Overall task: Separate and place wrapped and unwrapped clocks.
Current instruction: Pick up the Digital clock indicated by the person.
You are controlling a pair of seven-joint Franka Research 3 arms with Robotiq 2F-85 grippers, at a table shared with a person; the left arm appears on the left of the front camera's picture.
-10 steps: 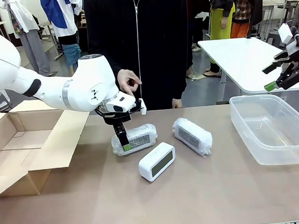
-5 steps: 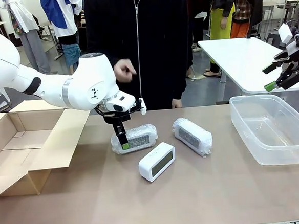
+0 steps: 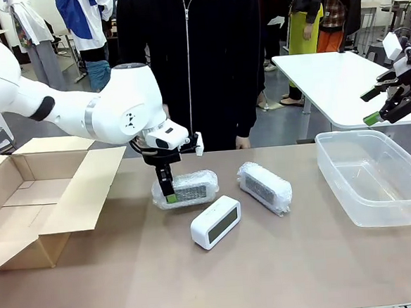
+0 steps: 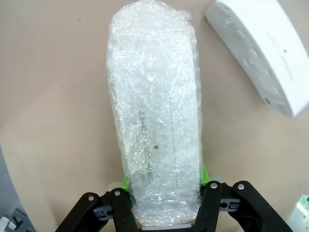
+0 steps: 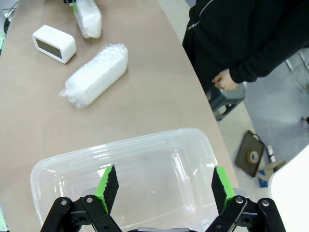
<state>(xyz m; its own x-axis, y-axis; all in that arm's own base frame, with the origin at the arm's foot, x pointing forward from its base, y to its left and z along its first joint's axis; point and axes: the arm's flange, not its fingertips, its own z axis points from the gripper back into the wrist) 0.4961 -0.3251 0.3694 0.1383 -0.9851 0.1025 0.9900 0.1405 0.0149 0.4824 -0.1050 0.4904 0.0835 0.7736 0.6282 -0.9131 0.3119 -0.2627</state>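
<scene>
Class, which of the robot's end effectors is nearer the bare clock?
Left. The left end effector grips the wrapped clock just beside the bare clock; the right end effector hangs open over the plastic tub, well away.

Open cardboard box [image 3: 74, 191], clear plastic bin [image 3: 331, 170]

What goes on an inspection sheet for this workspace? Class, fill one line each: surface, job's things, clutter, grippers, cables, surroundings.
Surface: brown table.
Job's things: left wrapped clock, right wrapped clock, bare clock, the first lifted just off it, the others lying on it.
Clutter: open cardboard box left, empty clear tub right.
Grippers: left gripper shut on the left wrapped clock; right gripper open above the tub.
Cables: black one looped at the left wrist.
Surroundings: person in black opposite; white table behind.
</scene>
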